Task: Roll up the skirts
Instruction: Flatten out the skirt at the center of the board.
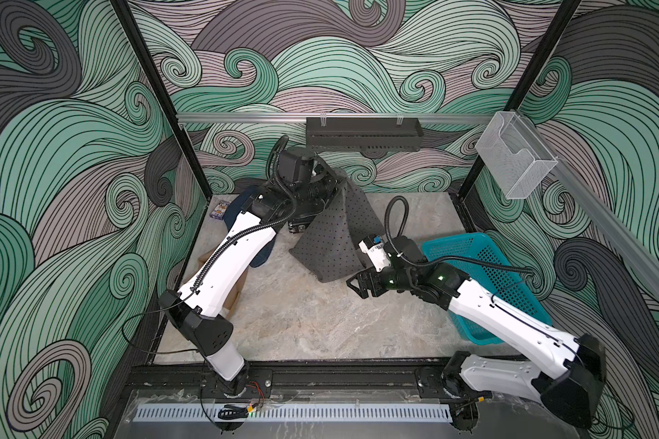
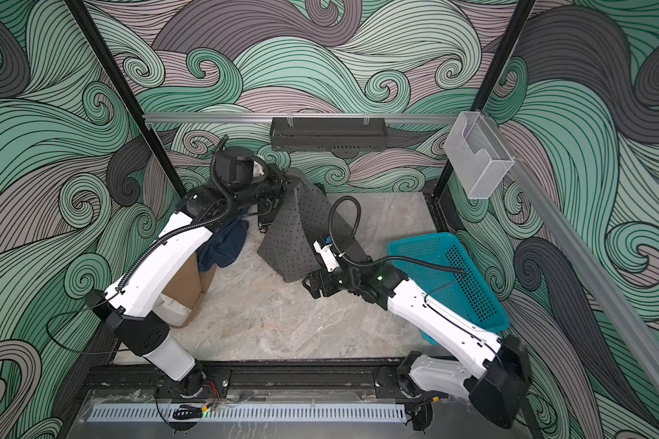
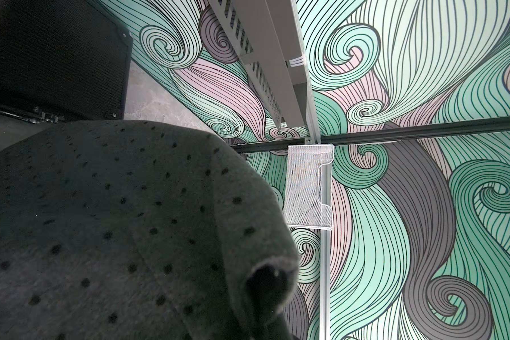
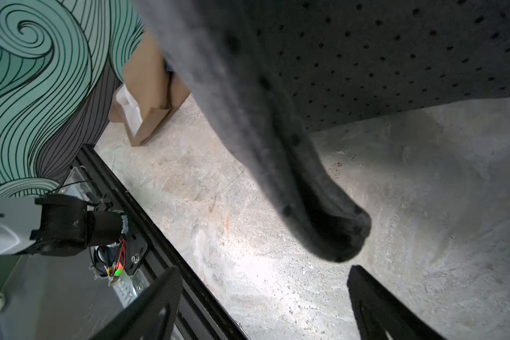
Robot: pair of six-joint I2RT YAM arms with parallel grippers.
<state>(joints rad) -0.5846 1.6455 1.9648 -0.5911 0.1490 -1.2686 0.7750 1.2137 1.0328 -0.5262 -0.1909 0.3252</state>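
The dark grey dotted skirt (image 1: 331, 235) (image 2: 293, 235) hangs like a tent from my left gripper (image 1: 336, 178), which is shut on its top edge at the back of the table. In the left wrist view the skirt (image 3: 100, 220) covers the fingers. My right gripper (image 1: 352, 286) (image 4: 262, 303) is open and empty, low by the skirt's front right corner (image 4: 336, 235), not touching it. The dark blue denim skirt (image 2: 225, 243) lies crumpled under the left arm. The tan-brown cardboard box lies at the left edge, partly hidden by the arm.
A teal plastic basket (image 1: 510, 281) stands tilted at the right, under the right arm. A black hard case (image 3: 56, 59) lies at the back behind the hanging skirt. A small card box (image 1: 219, 209) sits in the back left corner. A black shelf (image 1: 362, 133) hangs on the back rail.
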